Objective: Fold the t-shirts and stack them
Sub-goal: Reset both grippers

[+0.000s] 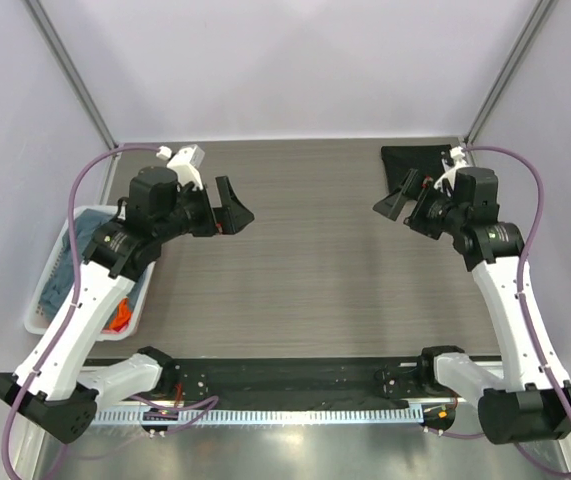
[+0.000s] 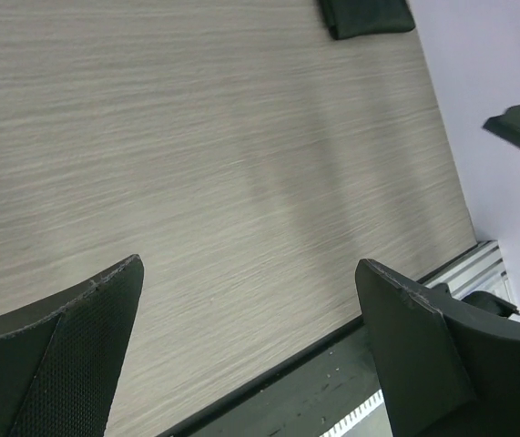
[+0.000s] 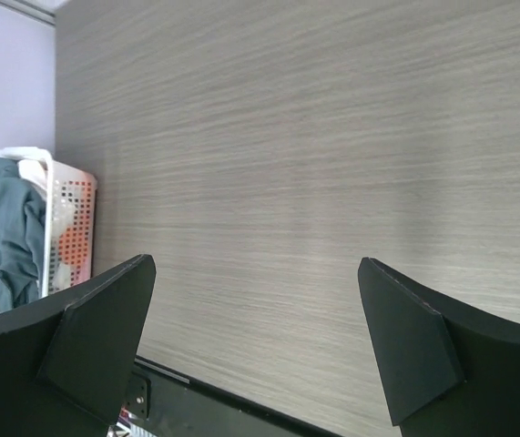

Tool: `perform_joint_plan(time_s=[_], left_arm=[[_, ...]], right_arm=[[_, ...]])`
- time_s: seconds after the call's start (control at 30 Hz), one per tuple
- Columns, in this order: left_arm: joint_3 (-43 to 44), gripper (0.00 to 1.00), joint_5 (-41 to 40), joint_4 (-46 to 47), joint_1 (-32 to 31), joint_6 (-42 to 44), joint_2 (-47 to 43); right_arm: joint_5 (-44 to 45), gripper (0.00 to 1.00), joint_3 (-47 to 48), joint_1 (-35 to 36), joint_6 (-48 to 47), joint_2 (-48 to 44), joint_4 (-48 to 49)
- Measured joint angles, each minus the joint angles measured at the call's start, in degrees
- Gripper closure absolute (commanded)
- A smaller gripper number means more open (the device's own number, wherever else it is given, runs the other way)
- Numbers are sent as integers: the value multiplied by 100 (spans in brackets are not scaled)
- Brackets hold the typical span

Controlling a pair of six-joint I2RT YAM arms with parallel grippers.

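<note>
Grey wood-grain table [image 1: 305, 260], pale walls on three sides.

Left gripper [image 1: 227, 212] is over the far-left part of the table with its jaws spread wide. Nothing sits between them and they touch nothing. The left wrist view shows only bare table between the fingers [image 2: 86, 346].

Right gripper [image 1: 397, 198] is over the far-right part, also spread wide and empty. It faces the left one across the middle of the table, and the two are well apart. The right wrist view shows the same thing, just tabletop between the fingers [image 3: 405, 337].

Shirts, left to right:
- The blue-grey t-shirt [image 1: 63, 282] is bunched in the white basket [image 1: 37, 315] at the table's left edge. It's crumpled, so I can't tell an axis or which way it points.
- The orange t-shirt [image 1: 118, 322] is in the same basket at the near end. Only a scrap shows, next to the left arm.
- The black t-shirt [image 1: 413, 160] is folded flat in the far-right corner, just beyond the right gripper. The visible part runs left-right along the far edge. The right arm hides the rest, so I can't tell the long axis for sure.
</note>
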Motion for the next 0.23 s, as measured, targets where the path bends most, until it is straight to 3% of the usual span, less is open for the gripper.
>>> perform_joint_plan(time_s=[0.23], left_arm=[[-63, 0, -98, -188, 0, 98, 7]], right_arm=[[-39, 0, -59, 0, -37, -269, 363]])
